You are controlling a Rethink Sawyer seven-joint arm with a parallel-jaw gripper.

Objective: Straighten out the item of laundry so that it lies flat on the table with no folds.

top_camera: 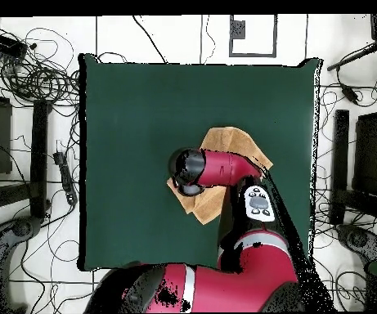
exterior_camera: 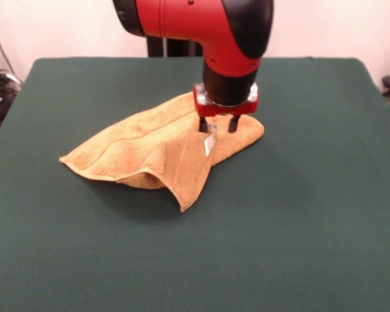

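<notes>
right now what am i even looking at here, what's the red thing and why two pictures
The red and black machine is a robot arm. One picture is taken from across the table facing the robot; the other looks straight down from above, so the sides are swapped between them. On the dark green table lies a golden-tan towel, rumpled, with one corner folded over and a small white tag showing. At the arm's tip is the gripper: two dark fingers, apart, pointing down onto the towel's right end. It doesn't seem to be holding anything. From above, the arm hides much of the towel.
</notes>
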